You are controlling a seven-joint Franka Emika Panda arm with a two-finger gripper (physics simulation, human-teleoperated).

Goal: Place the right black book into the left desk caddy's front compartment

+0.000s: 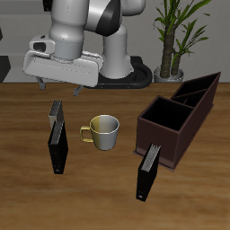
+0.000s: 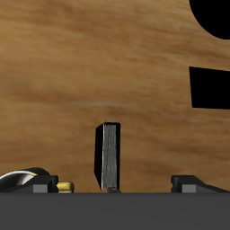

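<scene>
Right black book (image 1: 58, 149): stands upright on the bench (image 1: 103, 193) near its middle, just in front of the smaller grey book (image 1: 55, 112) and beside the mug (image 1: 104, 131); nothing holds it.
Pincer (image 1: 59, 87): fingers spread wide with nothing between them, hanging above and behind the two books on that side.
Left desk caddy (image 1: 203, 84): at the far side of the bench from the book, well apart from it; its wells look empty.
Risk, wrong book: the grey book is the one closest under the pincer, and a straight descent could close on it instead.
Risk, twin: a second black book (image 1: 146, 173) stands by the caddies and could be mistaken for the target.
Risk, tipping: the target is tall and slim, so an off-centre finger would probably topple it or knock it into the grey book.
Risk, carry: the mug lies on the way across, and a low-hanging book could clip it or a caddy wall.
Risk, wrong well: the dark boxes run end to end, so wells are easy to confuse.
Count, black books: two.
Count, grey books: one.
Count, mugs: one.
Count, caddies: apparently two, though the join is hard to make out.
</scene>
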